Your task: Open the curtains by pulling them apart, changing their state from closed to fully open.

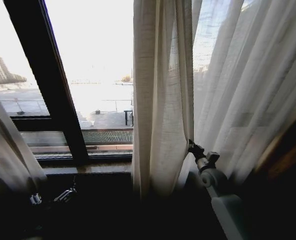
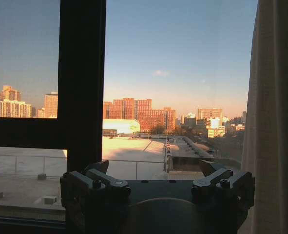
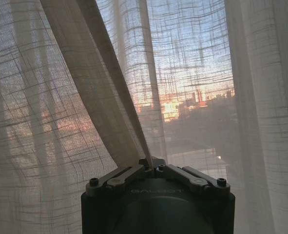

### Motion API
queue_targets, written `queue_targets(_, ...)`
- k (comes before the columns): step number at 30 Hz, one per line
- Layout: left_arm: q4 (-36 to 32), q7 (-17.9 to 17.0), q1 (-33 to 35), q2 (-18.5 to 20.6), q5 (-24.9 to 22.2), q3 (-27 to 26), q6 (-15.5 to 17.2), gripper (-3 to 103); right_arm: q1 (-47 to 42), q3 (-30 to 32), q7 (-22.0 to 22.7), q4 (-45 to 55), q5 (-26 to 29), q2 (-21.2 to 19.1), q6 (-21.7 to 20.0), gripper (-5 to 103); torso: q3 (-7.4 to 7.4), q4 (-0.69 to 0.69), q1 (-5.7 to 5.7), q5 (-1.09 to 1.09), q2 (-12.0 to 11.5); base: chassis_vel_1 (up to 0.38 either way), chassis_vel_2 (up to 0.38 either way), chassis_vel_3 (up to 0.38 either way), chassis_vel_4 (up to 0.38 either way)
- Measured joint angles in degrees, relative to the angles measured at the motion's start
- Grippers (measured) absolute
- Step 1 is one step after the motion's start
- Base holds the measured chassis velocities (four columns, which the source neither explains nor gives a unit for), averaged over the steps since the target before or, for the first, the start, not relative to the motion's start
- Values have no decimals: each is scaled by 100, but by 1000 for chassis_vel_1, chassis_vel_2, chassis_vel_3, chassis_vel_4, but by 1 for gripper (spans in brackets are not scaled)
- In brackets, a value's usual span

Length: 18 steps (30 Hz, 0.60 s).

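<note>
The right curtain hangs bunched from the middle of the head view out to the right. My right gripper reaches up to its inner edge and is shut on a fold of the fabric. In the right wrist view the pinched pleat runs up from between the closed fingers, and the sheer curtain spreads all around. The left curtain hangs at the far left. My left gripper sits low in the shadow below the sill. Its fingers stand wide apart with nothing between them, facing bare glass, the right curtain beside it.
A dark window frame bar slants across the uncovered glass between the two panels. The window sill runs below it. Dark woodwork closes in at the far right behind the fabric.
</note>
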Motion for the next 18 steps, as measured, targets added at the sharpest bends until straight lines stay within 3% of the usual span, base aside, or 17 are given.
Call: queue_targets(18,0,-3,-1,-5,3,-2,-2,100,65,-27,-9,-27,1,-46,1,0,0,0,1,-1,0,-332,-376,335,368)
